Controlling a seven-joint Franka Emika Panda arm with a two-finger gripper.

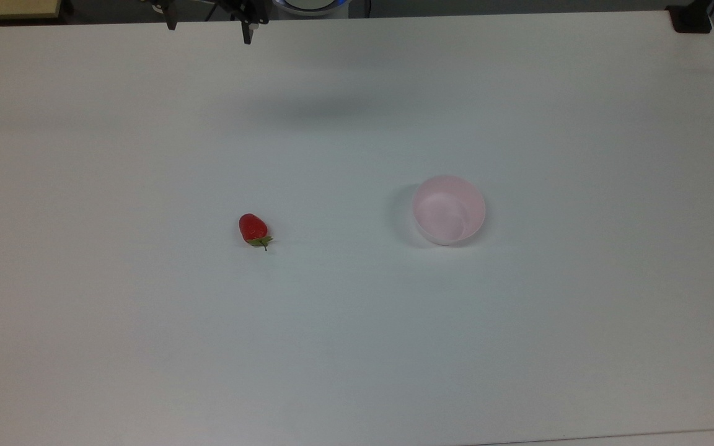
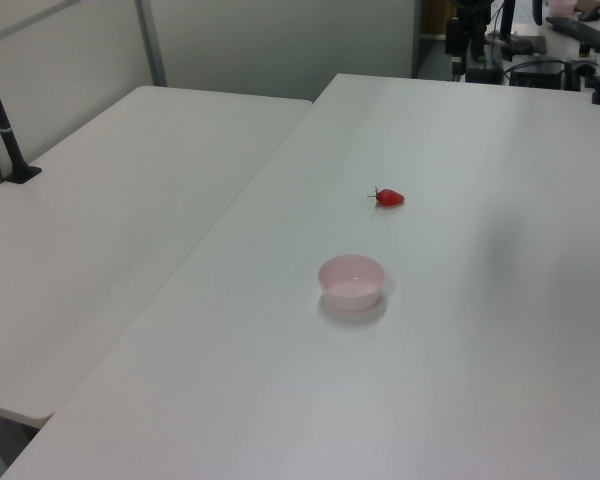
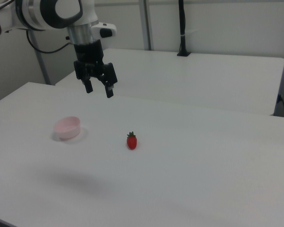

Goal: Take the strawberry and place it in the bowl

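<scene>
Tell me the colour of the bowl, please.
Pale pink bowl, plain walls; clearest in the top view.

Red strawberry (image 1: 253,228) lying flat; pink bowl (image 1: 449,210) upright, well apart.

1. The top view looks steeply down on the white rectangular table (image 1: 357,341) from high up; the black two-finger gripper (image 1: 211,28) sits at its upper edge.
2. The left view looks along the table from one end, set back and raised, with the small red strawberry (image 2: 389,198) beyond the pale pink round bowl (image 2: 351,281).
3. The right view looks across the table from the robot's side, lower and closer, the gripper (image 3: 99,91) high above the table.
4. All three views share the table's middle holding the strawberry and bowl.
</scene>
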